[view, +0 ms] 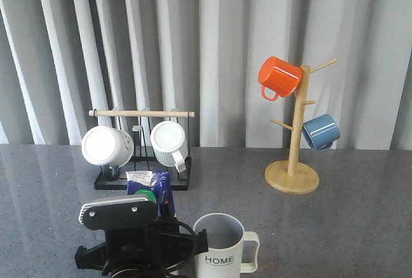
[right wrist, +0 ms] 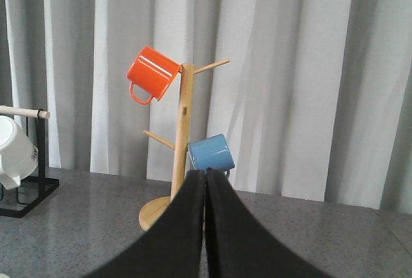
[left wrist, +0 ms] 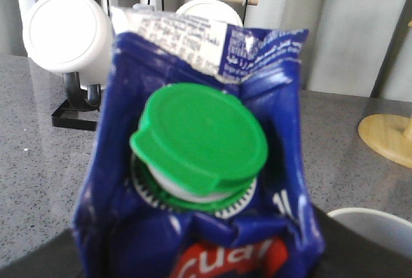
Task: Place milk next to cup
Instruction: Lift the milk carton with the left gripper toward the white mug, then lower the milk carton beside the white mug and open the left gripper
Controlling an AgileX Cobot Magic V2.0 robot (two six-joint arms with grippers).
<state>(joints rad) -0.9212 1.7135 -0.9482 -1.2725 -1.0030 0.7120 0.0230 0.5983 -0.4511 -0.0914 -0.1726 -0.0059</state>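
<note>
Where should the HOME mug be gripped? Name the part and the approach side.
Grip the HOME mug by its squarish handle, coming from the robot's right. The mug stands upright with the handle jutting right, clear of everything, while the milk carton and left arm crowd its left side.

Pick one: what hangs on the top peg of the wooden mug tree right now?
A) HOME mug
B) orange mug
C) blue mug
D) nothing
B: the orange mug hangs high on the mug tree, with the blue mug on a lower peg; the HOME mug stands on the table.
</note>
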